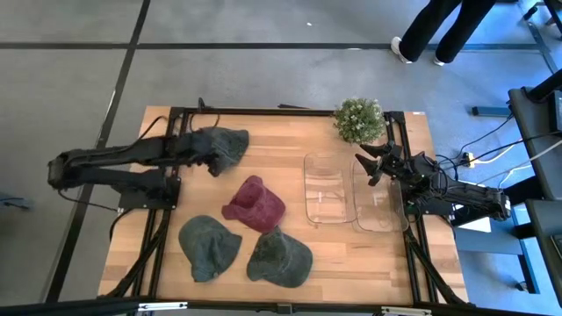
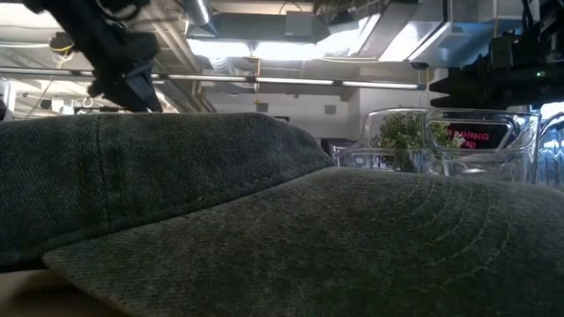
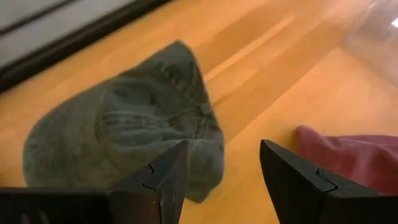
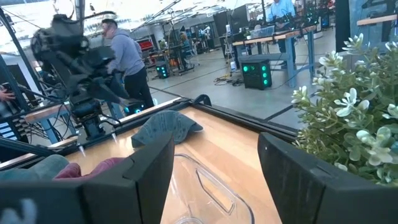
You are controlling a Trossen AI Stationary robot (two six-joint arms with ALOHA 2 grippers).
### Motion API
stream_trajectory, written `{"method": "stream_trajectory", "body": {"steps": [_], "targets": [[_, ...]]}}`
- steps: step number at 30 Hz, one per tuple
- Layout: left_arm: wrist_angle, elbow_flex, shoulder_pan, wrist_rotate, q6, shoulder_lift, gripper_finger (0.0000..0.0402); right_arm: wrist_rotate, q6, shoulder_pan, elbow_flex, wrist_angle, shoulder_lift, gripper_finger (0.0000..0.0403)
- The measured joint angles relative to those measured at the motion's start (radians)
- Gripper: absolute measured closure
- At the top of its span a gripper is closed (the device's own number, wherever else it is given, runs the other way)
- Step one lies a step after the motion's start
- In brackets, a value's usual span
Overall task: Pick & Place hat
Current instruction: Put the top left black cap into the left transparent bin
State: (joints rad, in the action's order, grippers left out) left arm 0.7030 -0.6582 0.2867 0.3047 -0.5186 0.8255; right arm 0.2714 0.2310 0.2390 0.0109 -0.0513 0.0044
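Note:
A grey-green hat point(image 1: 226, 145) lies crown up near the table's far left corner, also the grey-green hat point(image 3: 124, 134) in the left wrist view. My left gripper point(image 1: 213, 165) point(image 3: 224, 149) hangs open just above its near edge and touches nothing; the low view shows it raised well off the table point(image 2: 132, 84). A dark red hat point(image 1: 255, 204) lies mid-table, with two more grey-green hats point(image 1: 209, 247) point(image 1: 279, 257) near the front edge. My right gripper point(image 1: 369, 167) point(image 4: 214, 140) waits open over the clear bins.
Two clear plastic bins point(image 1: 327, 189) point(image 1: 379, 200) stand side by side right of centre. A potted plant point(image 1: 360, 119) sits at the far edge by the right arm. The near hats point(image 2: 352, 246) fill the low view. A person stands beyond the table point(image 4: 127, 59).

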Motion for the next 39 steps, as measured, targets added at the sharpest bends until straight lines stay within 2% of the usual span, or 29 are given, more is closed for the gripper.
{"method": "stream_trajectory", "body": {"steps": [7,14,17,20,24,29,39], "targets": [[-0.023,-0.135,0.218,-0.216,0.242,0.245,0.0213,0.000,0.002,0.000,0.000,0.000,0.000,0.0170],[-0.028,-0.265,0.304,-0.257,0.665,0.488,0.0213,-0.001,0.003,0.000,0.000,0.000,0.000,0.0170],[-0.026,-0.283,0.316,-0.286,0.855,0.571,0.0213,-0.001,0.003,0.000,0.000,0.000,0.000,0.0170],[-0.026,-0.286,0.319,-0.320,0.969,0.642,0.0213,-0.002,0.004,0.000,0.000,0.000,0.000,0.0170],[-0.039,-0.286,0.319,-0.311,1.033,0.731,0.0213,-0.003,0.004,0.000,0.000,0.001,0.000,0.0170],[-0.097,-0.286,0.319,-0.288,1.041,0.821,0.0213,-0.003,0.004,0.000,0.000,0.001,0.000,0.0170],[-0.132,-0.292,0.316,-0.280,1.079,0.925,0.0215,-0.003,0.002,0.000,0.000,0.001,0.000,0.0170]]}}
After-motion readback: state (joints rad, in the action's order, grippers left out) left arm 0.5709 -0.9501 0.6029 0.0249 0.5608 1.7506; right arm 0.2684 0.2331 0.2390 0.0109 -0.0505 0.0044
